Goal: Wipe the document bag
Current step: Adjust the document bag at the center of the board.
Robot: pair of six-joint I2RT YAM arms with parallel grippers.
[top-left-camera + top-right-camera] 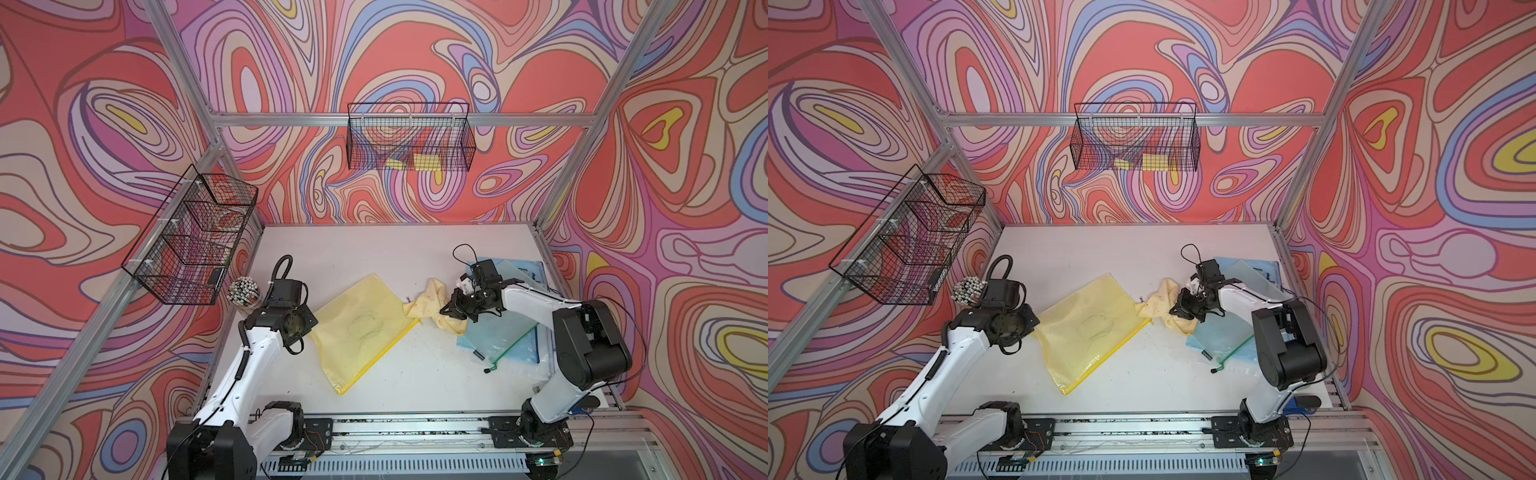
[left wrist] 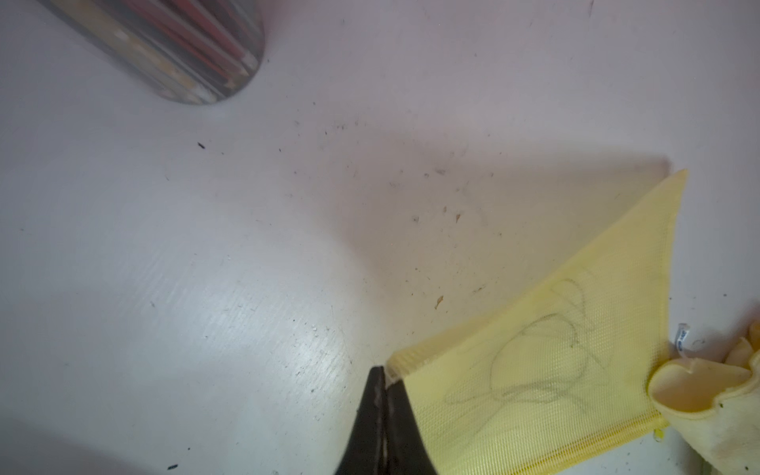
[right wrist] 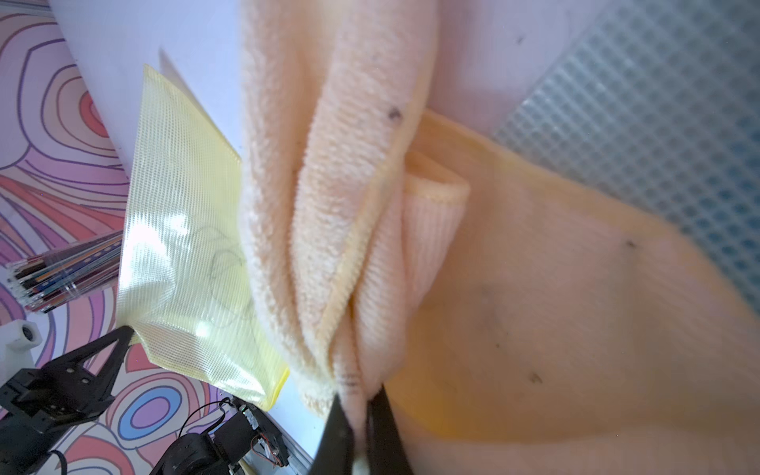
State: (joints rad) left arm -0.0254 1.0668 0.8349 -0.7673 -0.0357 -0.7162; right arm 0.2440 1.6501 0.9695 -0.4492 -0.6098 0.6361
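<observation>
Diagonally across the middle of the worktop (image 1: 374,249) lies the yellow document bag (image 1: 365,332). It is flat except for its raised left corner, with its long axis running from far right to near left and its zip edge facing the right arm. The jaws of the left gripper (image 2: 384,372) are pinched tight on the bag's left corner. The jaws of the right gripper (image 3: 357,397) are clamped on a yellow cloth (image 1: 432,303), which touches the bag's right corner beside a stack of blue bags (image 1: 498,345).

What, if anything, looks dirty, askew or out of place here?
The yellow document bag lies diagonally on the table, with a scribbled dark mark on its face. Dark specks and crumbs dot the table beside it, and the yellow cloth carries dark spots.
</observation>
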